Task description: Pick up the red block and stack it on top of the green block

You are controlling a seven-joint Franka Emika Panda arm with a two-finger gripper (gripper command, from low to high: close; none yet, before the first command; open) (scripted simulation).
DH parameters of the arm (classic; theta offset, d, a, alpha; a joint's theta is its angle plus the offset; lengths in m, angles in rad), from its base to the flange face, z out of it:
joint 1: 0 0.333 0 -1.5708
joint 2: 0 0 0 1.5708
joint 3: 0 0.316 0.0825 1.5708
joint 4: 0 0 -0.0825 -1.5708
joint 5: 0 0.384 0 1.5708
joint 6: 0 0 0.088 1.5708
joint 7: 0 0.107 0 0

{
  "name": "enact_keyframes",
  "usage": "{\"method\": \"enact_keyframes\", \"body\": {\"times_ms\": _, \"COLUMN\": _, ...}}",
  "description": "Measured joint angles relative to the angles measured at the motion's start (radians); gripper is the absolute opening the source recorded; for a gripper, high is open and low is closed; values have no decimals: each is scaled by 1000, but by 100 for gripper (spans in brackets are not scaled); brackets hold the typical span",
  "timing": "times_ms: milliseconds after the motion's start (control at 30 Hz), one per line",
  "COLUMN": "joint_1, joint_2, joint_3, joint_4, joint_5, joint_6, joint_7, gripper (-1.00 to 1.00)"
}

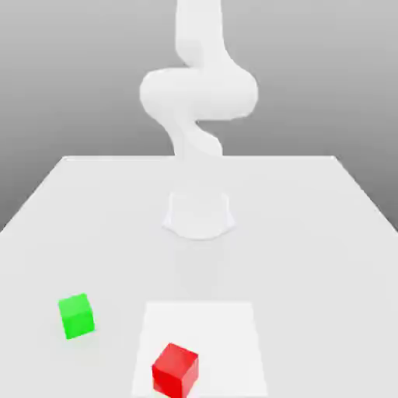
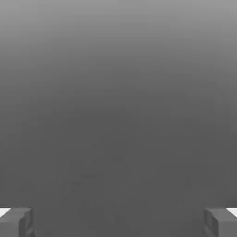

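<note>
Clearly, the red block (image 1: 175,371) is neither picked up nor stacked: it sits on the pale square patch (image 1: 225,342), toward the exterior view's bottom edge, turned at an angle to the patch's sides. Well apart from it, off the patch toward the exterior view's left, the green block (image 1: 77,316) rests on the table (image 1: 311,256) with nothing on its top. Farther back rises the arm (image 1: 199,93), its base (image 1: 199,214) behind both blocks. In the hand view the gripper (image 2: 118,223) has its two fingers wide apart with nothing between them. So the whole job seems to be left: reach down to the red block, line up with its turned faces, close, lift, carry it across, set it squarely on the green one and let go. None of those steps looks done.
</note>
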Motion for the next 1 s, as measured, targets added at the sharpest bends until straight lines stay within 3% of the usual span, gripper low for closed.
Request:
{"method": "enact_keyframes", "body": {"times_ms": 533, "joint_1": -104, "joint_2": 587, "joint_3": 55, "joint_4": -97, "joint_5": -70, "joint_6": 218, "joint_7": 277, "gripper": 0}}
{"method": "enact_keyframes", "body": {"times_ms": 967, "joint_1": -105, "joint_2": 1053, "joint_3": 33, "joint_4": -133, "joint_5": -40, "joint_6": 459, "joint_7": 387, "gripper": 0}}
{"method": "enact_keyframes", "body": {"times_ms": 1000, "joint_1": -102, "joint_2": 1085, "joint_3": 29, "joint_4": -128, "joint_5": -44, "joint_6": 485, "joint_7": 390, "gripper": -100}}
